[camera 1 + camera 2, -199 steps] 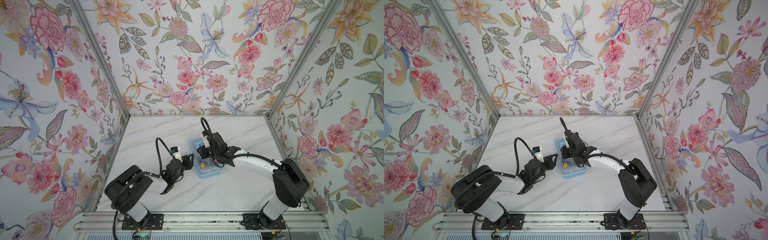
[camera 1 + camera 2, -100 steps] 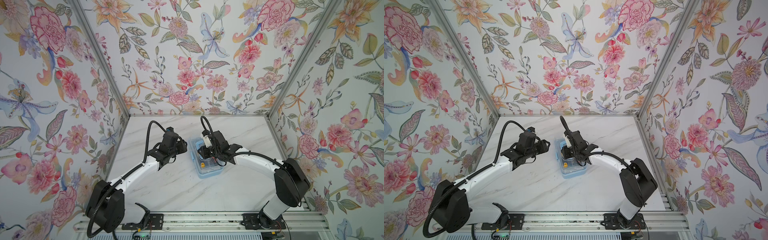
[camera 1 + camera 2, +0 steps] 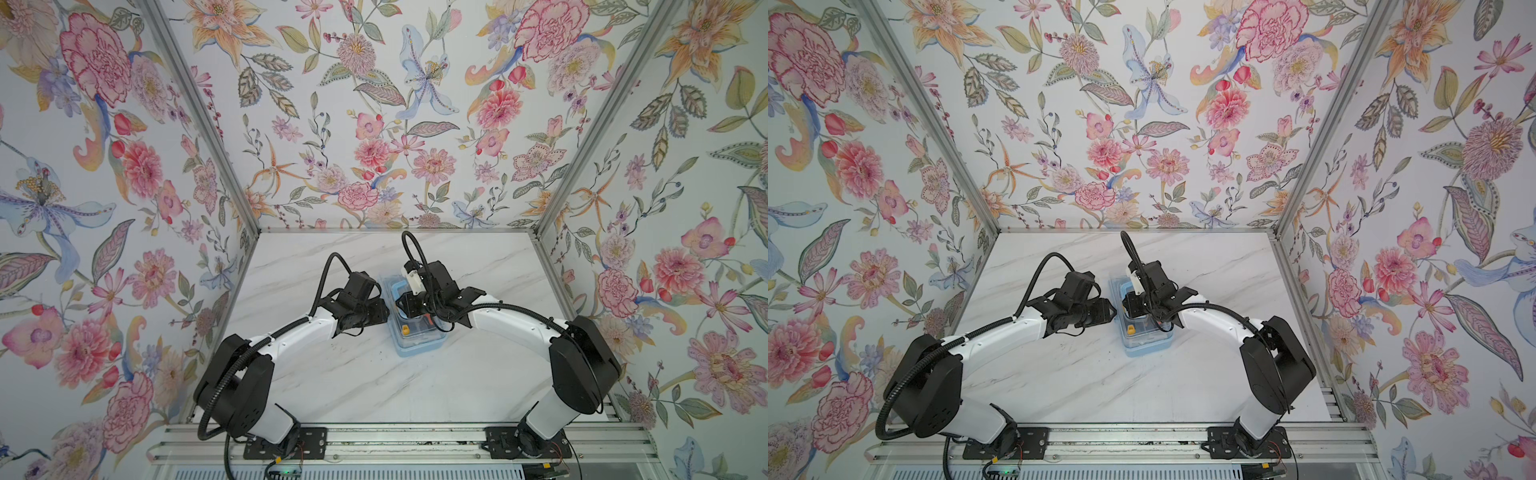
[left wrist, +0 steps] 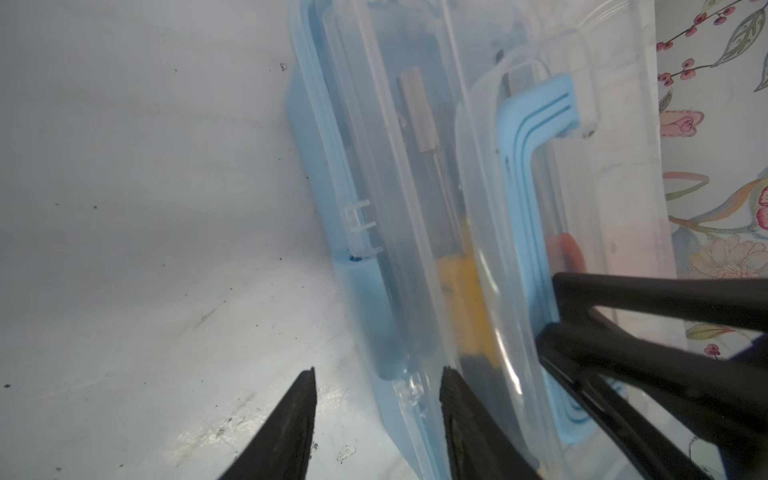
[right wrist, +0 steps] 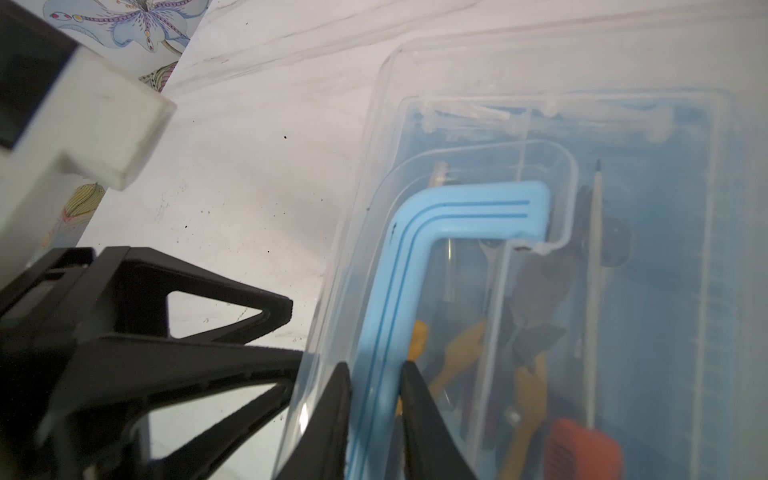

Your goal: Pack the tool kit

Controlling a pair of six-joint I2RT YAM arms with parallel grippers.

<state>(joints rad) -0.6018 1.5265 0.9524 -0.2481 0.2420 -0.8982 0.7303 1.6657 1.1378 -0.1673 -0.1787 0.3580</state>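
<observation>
The right gripper point(image 5: 374, 370) pinches the light-blue curved plastic handle point(image 5: 469, 212) atop the clear plastic tool box point(image 3: 419, 347). The left gripper point(image 4: 376, 376), half-open, faces its blue side latch point(image 4: 365, 316).

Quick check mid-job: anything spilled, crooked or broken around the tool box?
Nothing stands out. The tools lie inside the clear box. The right gripper is pinched on the lid's blue handle, and the left gripper stands open at the blue side clasp. Only a few dark specks mark the table.
</observation>
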